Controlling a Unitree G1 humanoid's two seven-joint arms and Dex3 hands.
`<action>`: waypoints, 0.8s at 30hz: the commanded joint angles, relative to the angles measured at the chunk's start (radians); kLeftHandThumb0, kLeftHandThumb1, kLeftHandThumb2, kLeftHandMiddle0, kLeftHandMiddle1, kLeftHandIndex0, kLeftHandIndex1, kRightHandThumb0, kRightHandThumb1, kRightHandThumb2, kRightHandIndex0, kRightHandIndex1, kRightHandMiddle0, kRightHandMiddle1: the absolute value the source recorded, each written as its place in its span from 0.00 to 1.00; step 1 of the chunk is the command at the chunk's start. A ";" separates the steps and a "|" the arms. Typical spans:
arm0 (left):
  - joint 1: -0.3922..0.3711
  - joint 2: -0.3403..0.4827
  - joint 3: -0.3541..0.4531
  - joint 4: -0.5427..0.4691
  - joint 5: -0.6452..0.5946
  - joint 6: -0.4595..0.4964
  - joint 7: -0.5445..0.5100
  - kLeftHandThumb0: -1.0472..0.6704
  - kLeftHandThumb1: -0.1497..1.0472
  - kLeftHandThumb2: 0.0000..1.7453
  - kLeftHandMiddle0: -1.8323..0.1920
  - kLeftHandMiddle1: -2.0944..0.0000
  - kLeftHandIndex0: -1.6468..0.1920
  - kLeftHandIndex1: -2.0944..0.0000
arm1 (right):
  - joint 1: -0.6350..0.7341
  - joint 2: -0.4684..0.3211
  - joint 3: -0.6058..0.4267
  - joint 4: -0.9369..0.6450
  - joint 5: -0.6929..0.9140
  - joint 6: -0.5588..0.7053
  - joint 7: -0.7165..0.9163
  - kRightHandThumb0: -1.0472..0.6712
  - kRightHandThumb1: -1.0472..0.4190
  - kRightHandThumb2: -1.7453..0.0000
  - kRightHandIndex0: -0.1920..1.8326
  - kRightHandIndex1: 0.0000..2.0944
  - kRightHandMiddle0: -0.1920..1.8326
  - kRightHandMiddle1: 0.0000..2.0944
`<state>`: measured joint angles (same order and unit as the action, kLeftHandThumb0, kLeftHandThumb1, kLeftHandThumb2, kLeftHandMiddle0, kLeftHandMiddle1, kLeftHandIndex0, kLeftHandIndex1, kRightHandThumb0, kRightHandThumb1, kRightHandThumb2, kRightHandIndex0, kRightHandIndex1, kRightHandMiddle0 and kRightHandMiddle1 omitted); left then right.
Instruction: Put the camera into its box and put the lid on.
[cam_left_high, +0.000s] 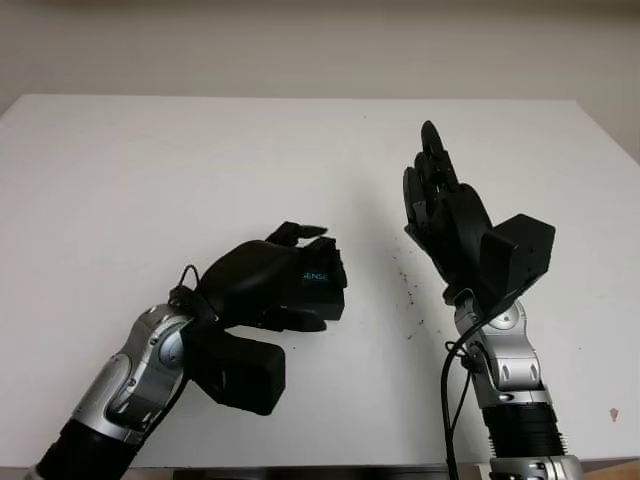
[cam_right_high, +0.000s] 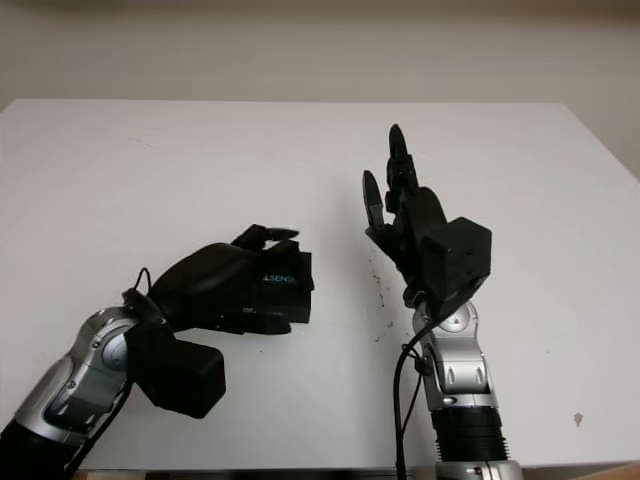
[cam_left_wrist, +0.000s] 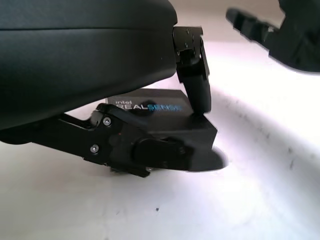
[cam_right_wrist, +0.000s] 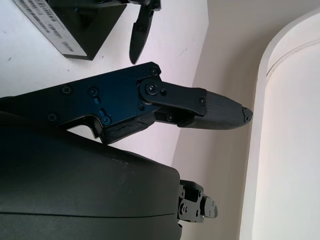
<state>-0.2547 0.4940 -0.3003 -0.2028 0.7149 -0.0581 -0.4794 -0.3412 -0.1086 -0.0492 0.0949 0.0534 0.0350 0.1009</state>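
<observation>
Left eye view: left robot hand (cam_left_high: 285, 275) around box (cam_left_high: 325, 285).

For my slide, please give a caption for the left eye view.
Left hand letting go of the black box on the white table; right hand open, raised.

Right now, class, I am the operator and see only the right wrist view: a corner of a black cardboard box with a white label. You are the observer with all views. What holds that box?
Observer: The left hand is letting go of the black cardboard box, with its fingers over the top and its thumb at the side.
Operator: What is printed on top?
Observer: In the left wrist view it reads "intel REALSENSE".
Operator: Where is my own hand?
Observer: The right hand is open, raised above the white table, to the box's right.
</observation>
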 joint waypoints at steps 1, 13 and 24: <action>0.022 0.024 -0.018 0.026 0.020 0.034 -0.036 0.08 1.00 0.34 1.00 1.00 1.00 1.00 | 0.002 -0.004 -0.002 -0.023 -0.003 0.007 -0.004 0.20 0.00 0.69 0.02 0.03 0.04 0.03; 0.034 0.006 0.063 0.000 -0.173 0.078 -0.071 0.07 1.00 0.40 1.00 1.00 1.00 1.00 | 0.013 0.000 0.003 -0.047 0.000 0.020 0.002 0.20 0.00 0.69 0.02 0.03 0.04 0.03; 0.031 -0.279 0.414 0.038 -0.703 0.045 0.245 0.15 1.00 0.35 1.00 1.00 1.00 1.00 | -0.005 0.001 0.026 -0.045 -0.005 0.033 0.032 0.19 0.00 0.65 0.00 0.02 0.01 0.02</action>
<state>-0.2090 0.2436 0.0849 -0.1798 0.0439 -0.0016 -0.2583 -0.3282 -0.1068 -0.0266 0.0656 0.0490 0.0581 0.1300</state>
